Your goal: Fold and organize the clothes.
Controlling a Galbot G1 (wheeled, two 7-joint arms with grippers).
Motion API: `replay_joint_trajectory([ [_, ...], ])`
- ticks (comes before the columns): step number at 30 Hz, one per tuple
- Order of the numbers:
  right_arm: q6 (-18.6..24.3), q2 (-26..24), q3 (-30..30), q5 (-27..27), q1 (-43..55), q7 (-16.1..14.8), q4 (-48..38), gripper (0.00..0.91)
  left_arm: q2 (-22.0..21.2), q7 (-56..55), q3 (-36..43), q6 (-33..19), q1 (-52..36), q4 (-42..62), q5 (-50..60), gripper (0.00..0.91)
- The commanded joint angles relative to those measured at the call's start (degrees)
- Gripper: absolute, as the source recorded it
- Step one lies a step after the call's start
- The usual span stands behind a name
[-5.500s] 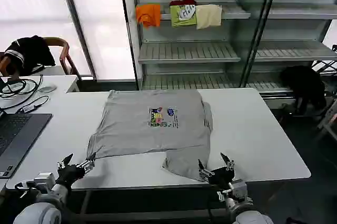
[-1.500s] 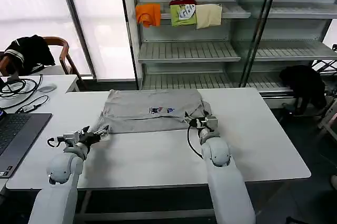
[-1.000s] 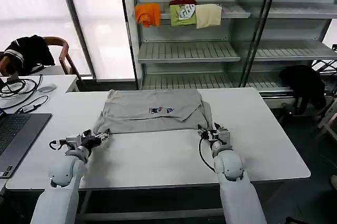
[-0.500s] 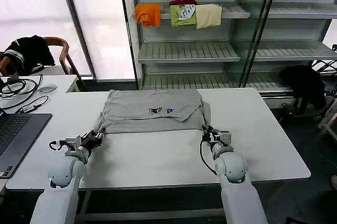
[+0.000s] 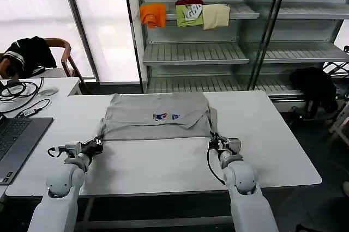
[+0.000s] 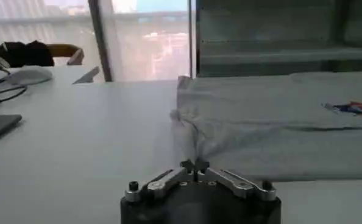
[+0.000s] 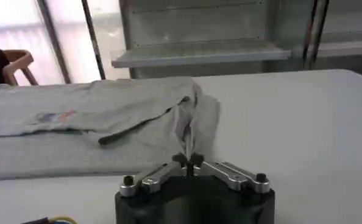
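Observation:
A light grey shirt [image 5: 158, 117] lies bunched up across the far middle of the white table [image 5: 163, 161], its small multicoloured print [image 5: 167, 116] facing up. My left gripper [image 5: 97, 144] is shut on the shirt's near left corner, and in the left wrist view the fabric [image 6: 272, 122] rises in a pinched ridge from the left gripper [image 6: 194, 164]. My right gripper [image 5: 214, 141] is shut on the near right corner. In the right wrist view a thin fold of the shirt [image 7: 108, 115] runs into the right gripper [image 7: 188, 159].
A laptop [image 5: 16, 139] and cables [image 5: 16, 87] lie at the table's left. Behind them stands a chair with black clothing [image 5: 32, 52]. Orange, green and cream folded garments [image 5: 185, 15] sit on the rack behind the table. A black object [image 5: 316, 87] stands at the right.
The shirt's near part has been pushed away from me, bunching under the printed part. Both grippers have since drawn back a little toward me, still pinching the near corners.

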Motion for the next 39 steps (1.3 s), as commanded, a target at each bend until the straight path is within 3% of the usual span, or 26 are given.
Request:
replay_joint_trajectory([
  [1, 0.0, -0.9, -0.5, 1.0, -7.3, 0.5, 7.9, 0.0, 0.3, -0.2, -3.5, -0.1, 12.3, -12.9, -3.1, 0.0],
  [10, 0.1, -2.1, -0.5, -0.8, -25.2, 1.0, 21.8, 0.0, -4.3, -3.4, -7.5, -0.3, 30.7, -24.8, -7.2, 0.0],
  [25, 0.1, -5.2, -0.7, -3.2, -33.4, 1.9, 27.7, 0.0, -8.1, -12.8, -8.4, -1.9, 39.1, -32.4, -4.8, 0.0],
  [26, 0.1, -5.3, -0.8, -3.4, -33.6, 1.9, 27.8, 0.675, -8.2, -13.0, -8.4, -1.8, 39.4, -32.8, -4.8, 0.01],
  [27, 0.1, -5.3, -0.9, -3.4, -33.7, 2.0, 27.9, 0.907, -8.3, -13.4, -8.2, -1.7, 40.0, -33.4, -4.8, 0.121],
  [28, 0.1, -5.2, -1.0, -3.7, -33.7, 2.2, 27.9, 0.907, -8.3, -13.5, -8.1, -1.6, 40.2, -33.5, -4.8, 0.907],
  [33, 0.2, -3.8, -1.2, -3.9, -33.2, 4.2, 27.5, 0.907, -8.8, -13.8, -7.6, -1.5, 39.7, -34.0, -4.0, 0.907],
  [39, 0.4, -3.3, -0.6, -3.8, -29.7, 4.2, 30.5, 0.907, -8.4, -14.0, -9.0, -1.6, 36.6, -35.9, -3.1, 0.907],
])
